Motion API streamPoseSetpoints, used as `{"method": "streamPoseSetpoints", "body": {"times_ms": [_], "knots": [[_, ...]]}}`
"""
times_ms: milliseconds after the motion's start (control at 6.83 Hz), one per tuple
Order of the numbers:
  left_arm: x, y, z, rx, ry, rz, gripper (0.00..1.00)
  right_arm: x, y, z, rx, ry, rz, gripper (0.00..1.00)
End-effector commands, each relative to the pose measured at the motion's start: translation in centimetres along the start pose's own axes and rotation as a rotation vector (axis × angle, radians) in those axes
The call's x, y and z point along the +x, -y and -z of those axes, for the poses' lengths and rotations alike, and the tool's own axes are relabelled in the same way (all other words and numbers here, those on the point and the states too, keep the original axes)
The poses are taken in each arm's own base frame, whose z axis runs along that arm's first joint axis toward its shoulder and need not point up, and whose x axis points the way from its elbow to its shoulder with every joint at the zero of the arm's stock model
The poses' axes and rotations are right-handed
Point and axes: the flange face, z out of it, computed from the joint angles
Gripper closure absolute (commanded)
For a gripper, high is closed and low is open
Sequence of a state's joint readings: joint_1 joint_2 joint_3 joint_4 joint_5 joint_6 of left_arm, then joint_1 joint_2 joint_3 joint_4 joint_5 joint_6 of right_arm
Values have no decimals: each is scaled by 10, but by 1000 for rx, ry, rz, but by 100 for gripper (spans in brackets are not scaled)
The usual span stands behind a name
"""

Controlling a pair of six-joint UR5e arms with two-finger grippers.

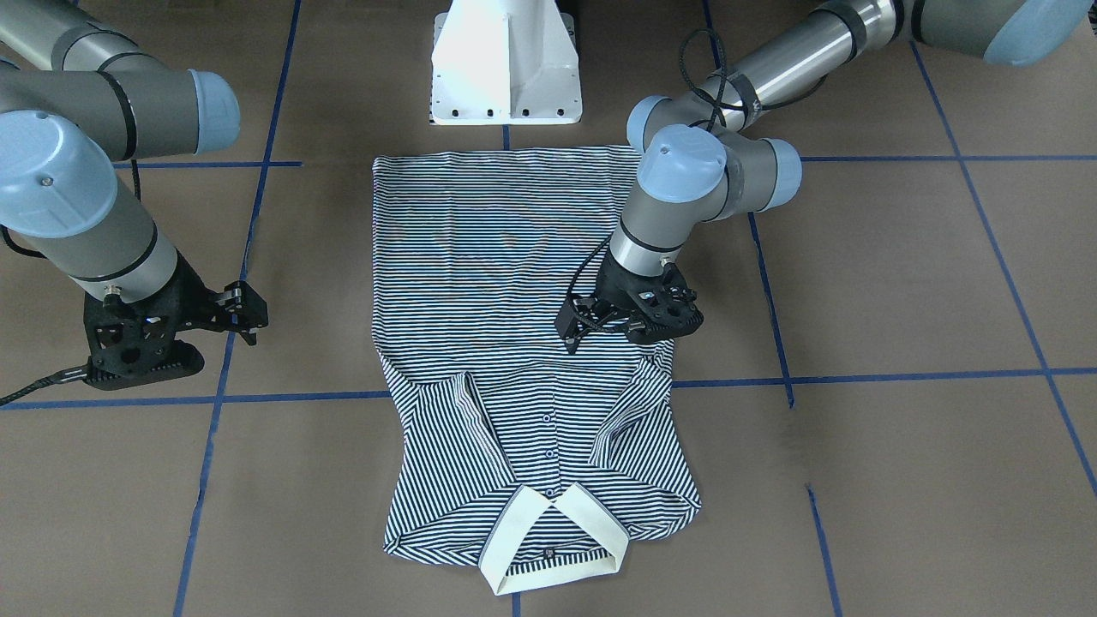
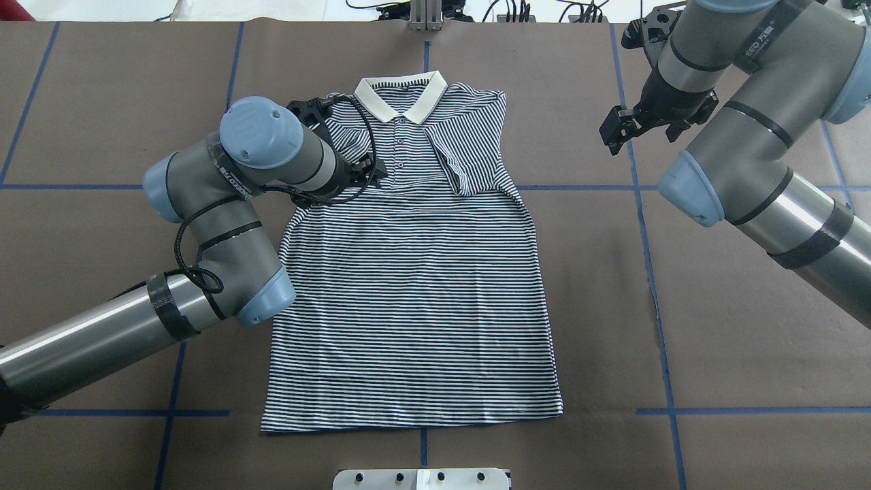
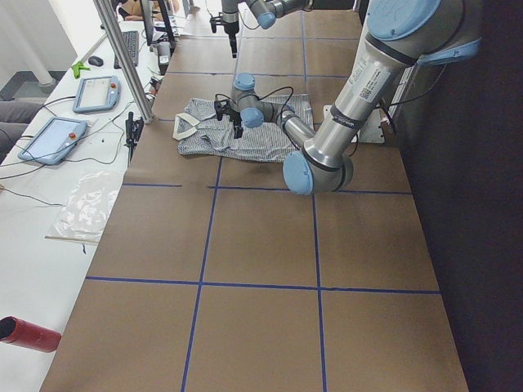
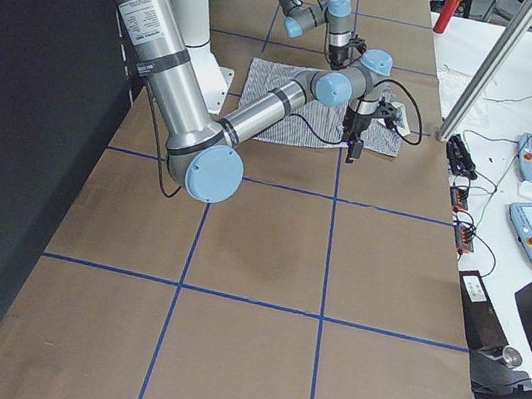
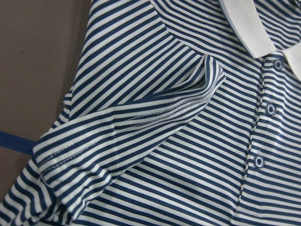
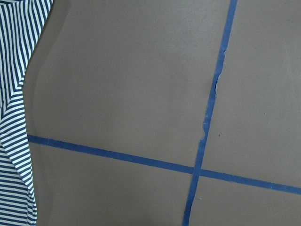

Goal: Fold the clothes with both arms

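Observation:
The striped polo shirt (image 1: 514, 257) (image 2: 408, 286) lies flat, face up, on the brown table. Its cream collar (image 1: 591, 524) (image 2: 401, 92) is at the far end from the robot's base. Both short sleeves are folded inward over the chest (image 1: 630, 411) (image 1: 446, 420). My left gripper (image 1: 572, 330) (image 2: 373, 169) hovers just above the shirt, by its folded sleeve (image 5: 141, 113). It looks open and holds nothing. My right gripper (image 1: 247, 315) (image 2: 614, 133) hangs over bare table beside the shirt's other edge (image 6: 14, 141), apart from the cloth. It also looks open and empty.
The white pedestal base (image 1: 506, 68) (image 2: 422, 478) stands at the shirt's hem end. Blue tape lines (image 6: 207, 117) grid the brown table. In the exterior left view a side bench holds tablets (image 3: 53, 139), and a red cylinder (image 3: 29, 335) lies near the table's edge.

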State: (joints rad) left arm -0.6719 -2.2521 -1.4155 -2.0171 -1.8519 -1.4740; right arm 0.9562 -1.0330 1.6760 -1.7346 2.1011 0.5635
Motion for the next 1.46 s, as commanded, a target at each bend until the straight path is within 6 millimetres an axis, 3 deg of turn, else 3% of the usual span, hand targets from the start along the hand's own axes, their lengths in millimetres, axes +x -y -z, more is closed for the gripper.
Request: {"method": "streamPoseSetpoints", "body": {"times_ms": [0,293,439,1318], "knots": [[-23,52,-3,88,52,-21,0,-2,0,0,1,3,-8,0],[-33,62,-27,118,84,-13,0,-3,0,0,1,3,-6,0],[-42,64,-50,115,73,-19,0,-3,0,0,1,3,-6,0],[-14,56,-43,102,35,-28,0,1,0,-1,1,0,-8,0]]}}
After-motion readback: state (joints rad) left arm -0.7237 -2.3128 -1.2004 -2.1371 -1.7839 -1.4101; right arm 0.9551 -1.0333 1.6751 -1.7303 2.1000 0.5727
